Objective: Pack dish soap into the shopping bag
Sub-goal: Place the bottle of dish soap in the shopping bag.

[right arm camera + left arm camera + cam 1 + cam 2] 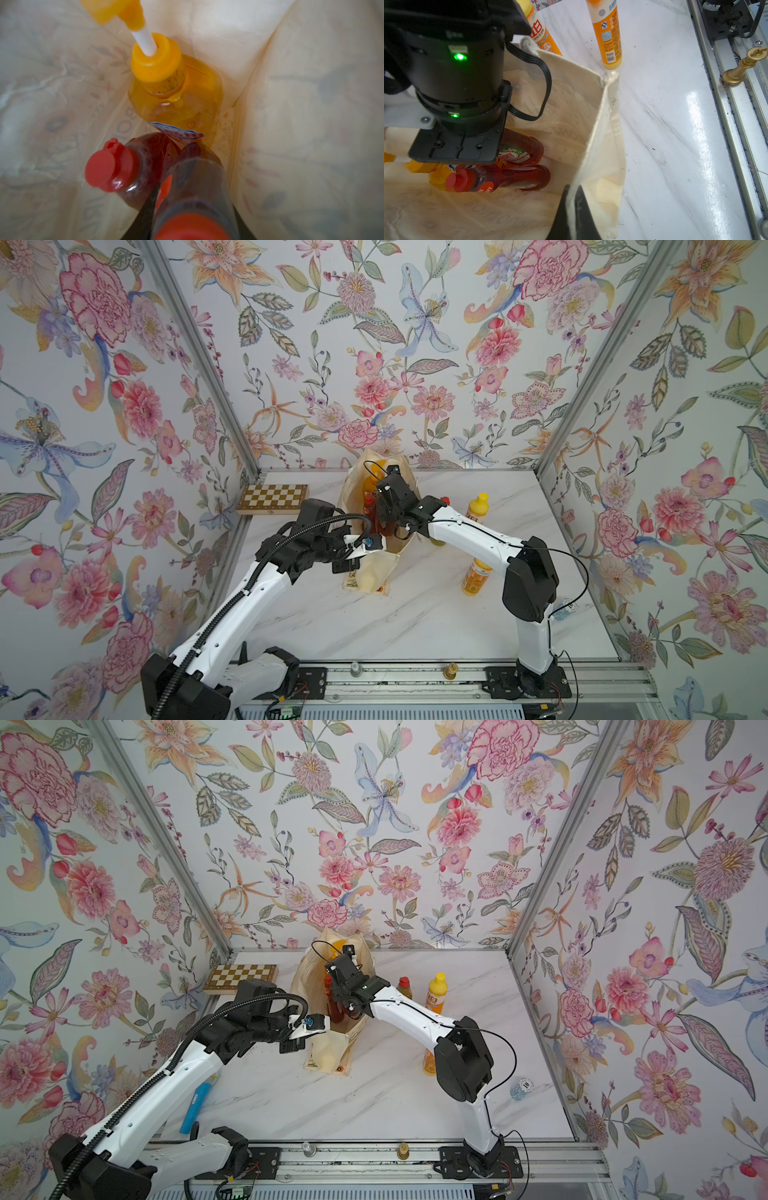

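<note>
The shopping bag (370,576) stands open in the middle of the surface (415,626). The left claw (569,192) is pinched tight on the bag's rim on the left arm's side, with cloth between its fingers. The right claw (193,204) reaches down inside the bag, closed narrow around the held dark-red bottle (193,182) (cap up, blurred close to the lens). Whether that bottle rests on the bag's bottom I cannot tell.

Just beside it inside the bag is the other dark-red bottle (128,166). Beyond those, against the bag's far end wall, stands the pump bottle (176,99).

Three bottles stand outside the bag on the right arm's side:
- The olive-green bottle (404,989) is nearest, partly behind the arm.
- The rear orange bottle (478,508) is a little further out.
- The front orange bottle (475,578) stands well apart from the bag, toward the rail.

On the bag's opposite side, near the back wall, lies a chessboard (272,497).
</note>
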Available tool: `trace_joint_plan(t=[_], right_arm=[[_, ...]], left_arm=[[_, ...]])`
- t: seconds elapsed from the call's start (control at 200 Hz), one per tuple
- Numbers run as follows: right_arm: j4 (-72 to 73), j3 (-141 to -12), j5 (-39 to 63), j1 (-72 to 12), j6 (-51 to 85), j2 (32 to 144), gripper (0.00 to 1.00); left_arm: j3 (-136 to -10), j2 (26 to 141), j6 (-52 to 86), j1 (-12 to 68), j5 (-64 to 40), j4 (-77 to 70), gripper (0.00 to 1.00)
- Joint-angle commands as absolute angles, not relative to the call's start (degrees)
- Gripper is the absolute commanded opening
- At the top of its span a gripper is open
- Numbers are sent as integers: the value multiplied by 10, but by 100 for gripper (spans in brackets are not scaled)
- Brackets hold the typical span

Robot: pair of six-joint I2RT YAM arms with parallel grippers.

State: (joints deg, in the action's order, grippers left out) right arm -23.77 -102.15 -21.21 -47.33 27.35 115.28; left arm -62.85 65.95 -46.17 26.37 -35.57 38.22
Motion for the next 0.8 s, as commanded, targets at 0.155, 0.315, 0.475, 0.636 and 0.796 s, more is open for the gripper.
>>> trace_joint_plan(t=[0.155,0.315,0.475,0.636,0.796], right_arm=[[-164,-1019,-221,-456,289,1167,0],[-188,-1031,-226,-450,289,1183,0],[-225,-1067,-234,-446,281,1200,0],[-281,-1119,-252,-445,269,1221,0],[-320,-1156,-264,-443,265,1245,0]], left_arm=[[-636,659,-474,261,-339,443,0],[-642,648,-477,261,-340,436,0],[-645,616,-467,261,-332,401,0],[-659,606,-466,261,-322,410,0],[-662,615,-463,261,-311,422,0]])
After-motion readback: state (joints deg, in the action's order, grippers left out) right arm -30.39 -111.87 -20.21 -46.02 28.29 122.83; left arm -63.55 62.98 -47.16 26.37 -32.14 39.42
